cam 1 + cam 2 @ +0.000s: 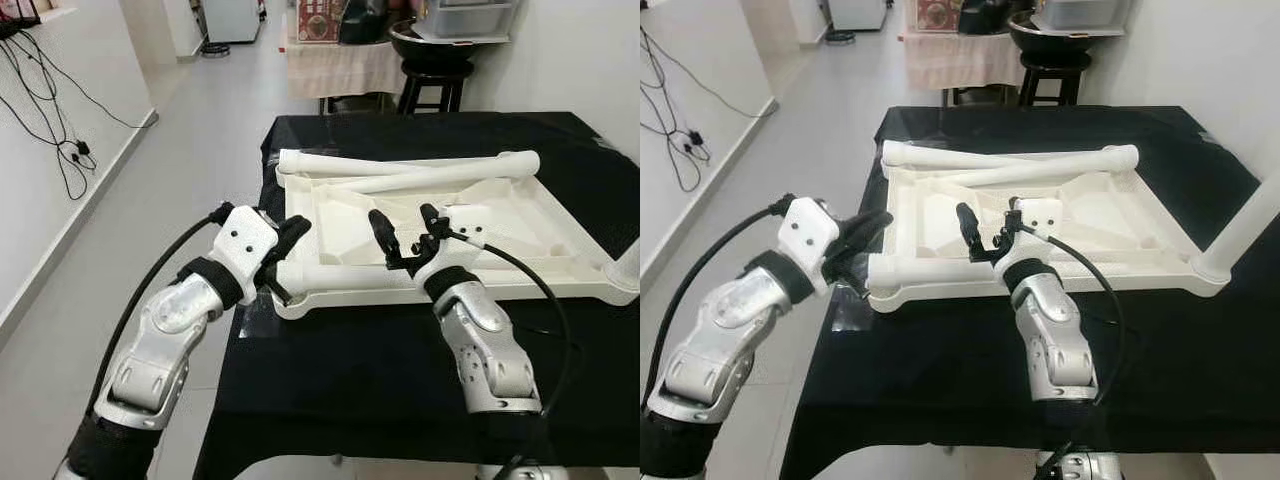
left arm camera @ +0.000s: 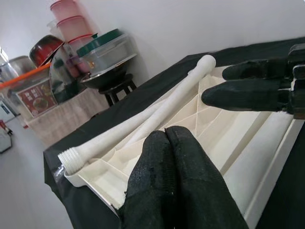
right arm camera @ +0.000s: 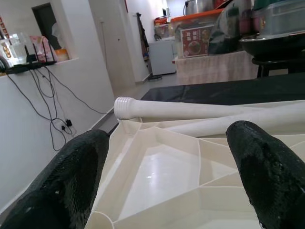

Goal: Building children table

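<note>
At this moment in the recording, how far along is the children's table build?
Early stage. Done: the white tabletop lies upside down on the black-covered table, and one leg seems to stand at its right near corner. In hand: nothing is gripped; the left pincer is shut at the left near corner, the right pincer open over the near edge. Left: three loose legs lie on the tabletop, unattached.

This is a home, a lived-in room with a tiled floor (image 1: 190,150) and white walls. At the top of the frame a stool (image 1: 432,85) carries a wok (image 1: 432,42), beside a cloth-draped side table (image 1: 340,65) stacked with plastic containers (image 2: 71,24). A fridge (image 1: 232,18) stands in the far upper middle. Cables (image 1: 60,120) dangle down the wall at upper left.
</note>
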Motion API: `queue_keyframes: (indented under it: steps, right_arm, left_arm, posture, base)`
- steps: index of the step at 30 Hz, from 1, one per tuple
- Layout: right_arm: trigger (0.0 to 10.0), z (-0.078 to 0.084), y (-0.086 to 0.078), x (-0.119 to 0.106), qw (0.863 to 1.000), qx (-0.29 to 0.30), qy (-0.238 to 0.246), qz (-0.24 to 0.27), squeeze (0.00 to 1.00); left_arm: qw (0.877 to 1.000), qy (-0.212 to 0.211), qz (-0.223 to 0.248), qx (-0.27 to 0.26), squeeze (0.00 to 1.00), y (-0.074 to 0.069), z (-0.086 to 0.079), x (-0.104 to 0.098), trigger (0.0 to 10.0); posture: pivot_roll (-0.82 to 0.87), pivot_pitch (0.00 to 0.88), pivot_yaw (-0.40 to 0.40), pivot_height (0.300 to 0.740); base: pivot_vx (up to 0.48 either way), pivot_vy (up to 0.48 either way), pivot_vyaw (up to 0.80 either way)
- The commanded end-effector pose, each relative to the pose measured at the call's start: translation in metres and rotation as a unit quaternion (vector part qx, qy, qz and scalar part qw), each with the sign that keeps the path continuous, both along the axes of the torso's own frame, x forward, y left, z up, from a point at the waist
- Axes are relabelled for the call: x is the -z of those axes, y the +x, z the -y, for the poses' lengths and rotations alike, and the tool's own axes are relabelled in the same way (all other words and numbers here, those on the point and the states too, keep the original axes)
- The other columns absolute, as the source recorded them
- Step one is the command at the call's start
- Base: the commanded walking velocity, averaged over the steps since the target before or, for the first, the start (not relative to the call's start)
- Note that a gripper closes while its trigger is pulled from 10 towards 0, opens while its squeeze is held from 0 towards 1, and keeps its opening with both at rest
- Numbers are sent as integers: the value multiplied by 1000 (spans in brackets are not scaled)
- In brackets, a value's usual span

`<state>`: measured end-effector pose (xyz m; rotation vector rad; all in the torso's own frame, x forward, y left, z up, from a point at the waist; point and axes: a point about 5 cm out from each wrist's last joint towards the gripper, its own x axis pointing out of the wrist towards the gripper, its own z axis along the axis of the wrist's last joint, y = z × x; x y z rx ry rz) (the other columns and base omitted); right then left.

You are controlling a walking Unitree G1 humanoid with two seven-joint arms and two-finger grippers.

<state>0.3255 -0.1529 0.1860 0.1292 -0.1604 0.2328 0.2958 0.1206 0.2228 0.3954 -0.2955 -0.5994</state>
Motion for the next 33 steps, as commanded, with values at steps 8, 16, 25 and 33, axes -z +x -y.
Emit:
queue_keyframes:
  steps: [8, 16, 25, 33]
  right_arm:
    - [10000, 3, 3, 3, 1000, 17, -12, -1, 0]
    - [10000, 6, 3, 3, 999, 26, -19, -1, 0]
    - [10000, 9, 5, 2, 999, 35, -22, 1, 0]
    - [10000, 12, 7, 5, 998, 54, -34, 0, 0]
  left_arm:
    - [994, 60, -1, 89, 1000, 13, -5, -16, 10000]
    - [968, 175, -31, 177, 1000, 22, 6, -24, 10000]
    - [931, 291, -105, 195, 1000, 46, 4, -21, 10000]
    - [912, 351, -126, 172, 584, 67, 5, -19, 10000]
  posture:
    - [-31, 71, -1, 740]
    - [-37, 69, 5, 740]
    - [-43, 61, 12, 740]
    - [-33, 52, 20, 740]
  base:
    - [0, 0, 0]
    - [0, 0, 0]
    - [0, 0, 0]
    - [0, 0, 0]
